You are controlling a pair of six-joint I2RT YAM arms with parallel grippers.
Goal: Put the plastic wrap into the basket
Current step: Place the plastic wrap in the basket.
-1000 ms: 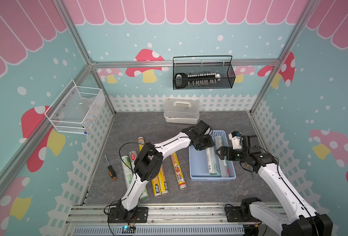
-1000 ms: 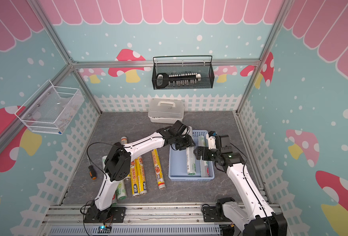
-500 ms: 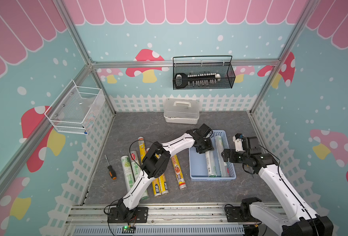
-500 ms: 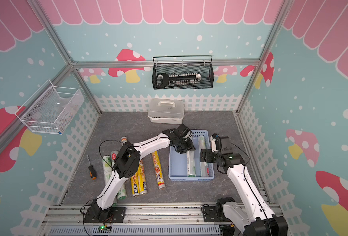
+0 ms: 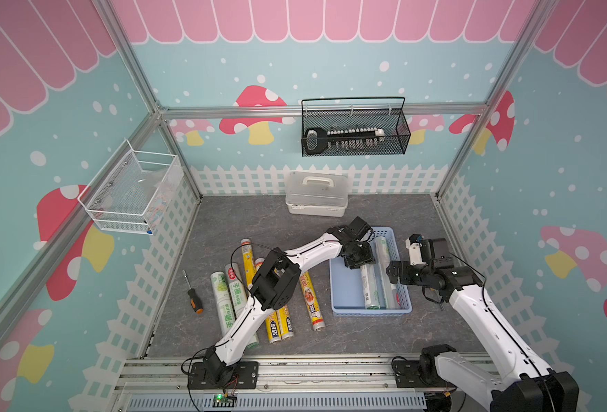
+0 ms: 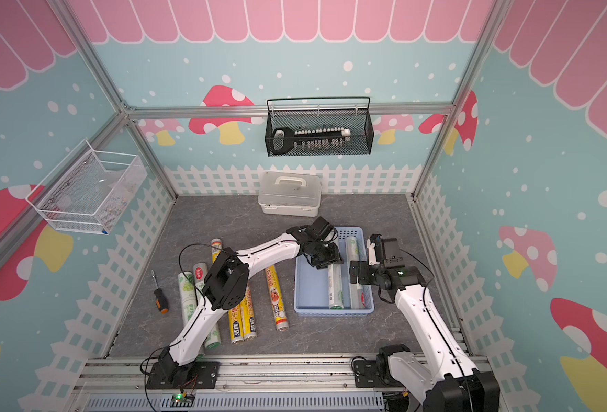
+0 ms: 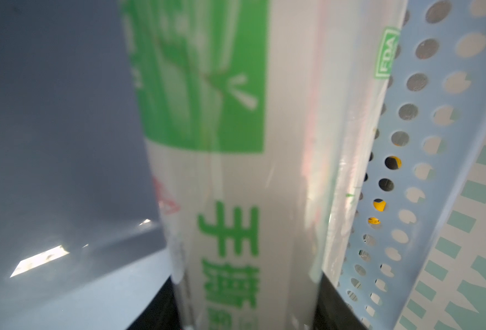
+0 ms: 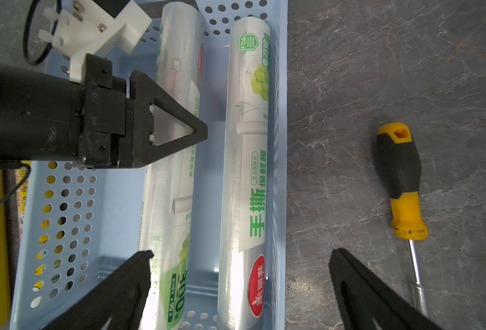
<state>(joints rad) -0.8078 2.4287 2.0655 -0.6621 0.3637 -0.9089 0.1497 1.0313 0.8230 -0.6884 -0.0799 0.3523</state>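
Observation:
The light-blue basket stands right of centre. My left gripper reaches into it, shut on a white-and-green plastic wrap roll that lies lengthwise on the basket floor. A second roll lies along the basket's right wall. My right gripper hovers open over that side, holding nothing. Several more rolls lie on the table to the left, yellow and white-green.
An orange-handled screwdriver lies at the far left. A yellow-and-black one lies on the table beside the basket. A clear lidded box stands at the back. A black wire basket and a white one hang on the walls.
My left gripper has moved down inside the basket with the roll. The right gripper has drawn back a little toward the front right.

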